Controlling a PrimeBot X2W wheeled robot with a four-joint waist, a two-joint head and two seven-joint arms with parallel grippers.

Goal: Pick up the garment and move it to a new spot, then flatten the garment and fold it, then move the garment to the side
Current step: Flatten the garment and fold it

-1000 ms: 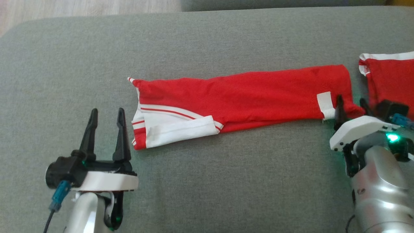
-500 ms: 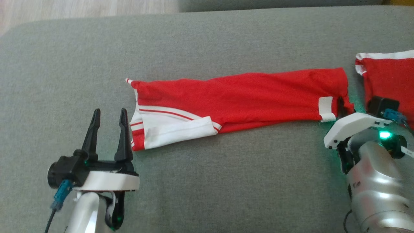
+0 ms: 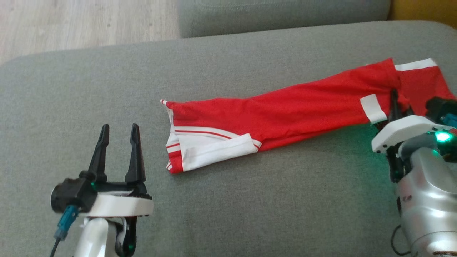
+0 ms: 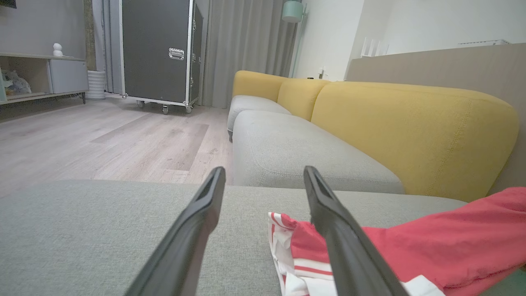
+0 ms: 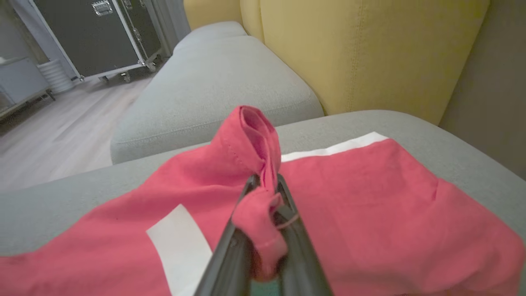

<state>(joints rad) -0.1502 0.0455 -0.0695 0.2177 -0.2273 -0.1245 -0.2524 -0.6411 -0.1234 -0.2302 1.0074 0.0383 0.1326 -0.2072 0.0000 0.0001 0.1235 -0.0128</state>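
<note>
My right pincer [image 3: 395, 103] is clamped tight on a bunched red fold at the garment's [image 3: 285, 110] 3 o'clock end. The garment lies stretched long across the grey sofa cushion [image 3: 250, 207], with its white-striped end at 9 o'clock. Meanwhile the left pincer [image 3: 119, 127] sits with fingers apart, near that end at about 8 o'clock, not touching the cloth.

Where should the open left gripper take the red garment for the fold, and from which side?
Probably at the white-striped end of the garment, near its front corner. Come from the robot's left, fingers low along the cushion: that stacked edge lies flat facing the open left gripper, while the right gripper pinches the opposite end.
</note>
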